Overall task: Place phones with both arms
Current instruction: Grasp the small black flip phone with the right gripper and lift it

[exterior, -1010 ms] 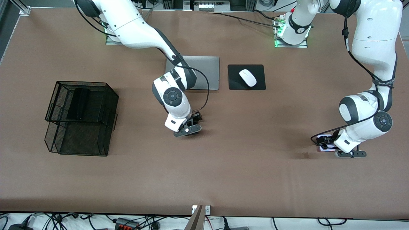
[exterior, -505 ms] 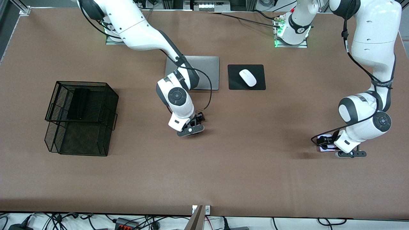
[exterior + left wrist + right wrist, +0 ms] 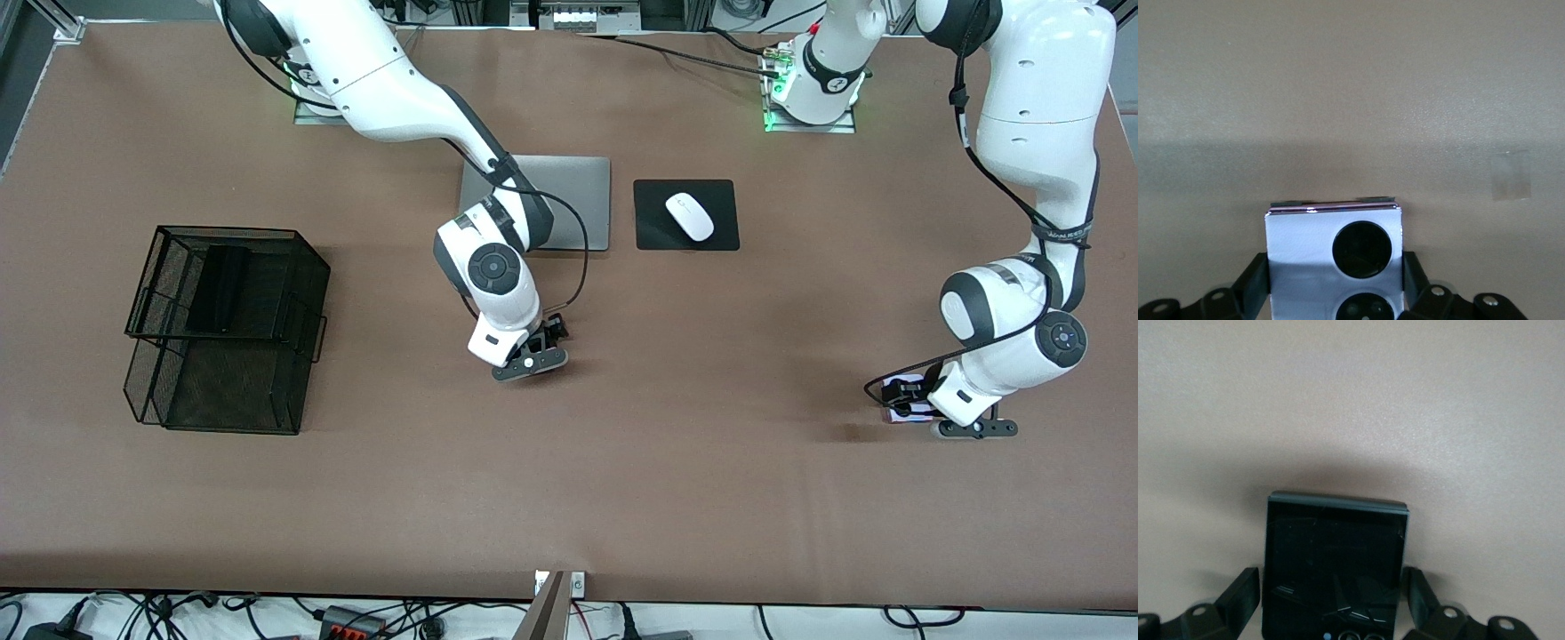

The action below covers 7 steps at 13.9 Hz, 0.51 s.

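Observation:
A squarish lavender-white phone (image 3: 1305,247) with two black circles lies flat on the brown table, with my left gripper (image 3: 1335,267) shut on its sides. From the front, that left gripper (image 3: 929,418) is low at the left arm's end, a strip of the lavender phone (image 3: 907,412) showing beside it. My right gripper (image 3: 1333,583) is open, its fingers (image 3: 1245,590) close on either side of a small squarish black phone (image 3: 1335,540). This right gripper (image 3: 533,356) is down mid-table, nearer the camera than the laptop. A long slim black phone (image 3: 220,289) rests on the mesh organizer's upper tier.
The black wire-mesh organizer (image 3: 311,267) stands toward the right arm's end. A closed silver laptop (image 3: 578,200) and a white mouse (image 3: 690,216) on a black pad (image 3: 653,236) lie near the bases. Bare brown table surrounds both hands.
My right hand has shifted slightly toward the left arm's end and settled around the black phone. My left arm has barely moved.

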{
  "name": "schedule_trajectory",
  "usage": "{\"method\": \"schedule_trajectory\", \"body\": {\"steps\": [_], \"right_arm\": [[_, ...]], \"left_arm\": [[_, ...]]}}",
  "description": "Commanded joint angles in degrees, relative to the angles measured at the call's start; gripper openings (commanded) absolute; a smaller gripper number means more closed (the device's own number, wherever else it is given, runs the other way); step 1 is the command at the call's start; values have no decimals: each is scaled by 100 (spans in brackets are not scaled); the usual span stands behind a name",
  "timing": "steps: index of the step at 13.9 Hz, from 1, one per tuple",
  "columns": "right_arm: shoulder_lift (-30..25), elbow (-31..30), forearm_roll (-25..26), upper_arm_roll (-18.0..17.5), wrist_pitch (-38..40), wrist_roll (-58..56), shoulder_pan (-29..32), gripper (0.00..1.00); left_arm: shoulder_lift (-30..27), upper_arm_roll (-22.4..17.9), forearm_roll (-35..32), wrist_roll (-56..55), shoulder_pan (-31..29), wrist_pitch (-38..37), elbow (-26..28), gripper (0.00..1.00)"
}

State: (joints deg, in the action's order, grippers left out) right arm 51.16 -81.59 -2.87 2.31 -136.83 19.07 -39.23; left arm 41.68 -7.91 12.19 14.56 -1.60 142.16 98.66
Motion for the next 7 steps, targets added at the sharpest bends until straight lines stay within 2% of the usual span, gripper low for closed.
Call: {"method": "schedule_trajectory", "body": {"steps": [1,2,4,6,7], "right_arm": [[122,152,49,50,-11,115,-58,92],[122,152,49,50,-11,106,-58,85],[105,161,49,50,-2,80,-6,57],[17,170,49,58,51,97,21,35],[-70,170,41,59,51,123,29,33]], "left_arm": [[-11,0,152,30,-7,31,13,65],[-11,0,152,21,2,13,4,63],[-46,9,152,-180,28,-48,-22,62],[-81,53,152,-417,54,-293,-57,61],[-151,62,152,-549,80,-408,-66,61]]}}
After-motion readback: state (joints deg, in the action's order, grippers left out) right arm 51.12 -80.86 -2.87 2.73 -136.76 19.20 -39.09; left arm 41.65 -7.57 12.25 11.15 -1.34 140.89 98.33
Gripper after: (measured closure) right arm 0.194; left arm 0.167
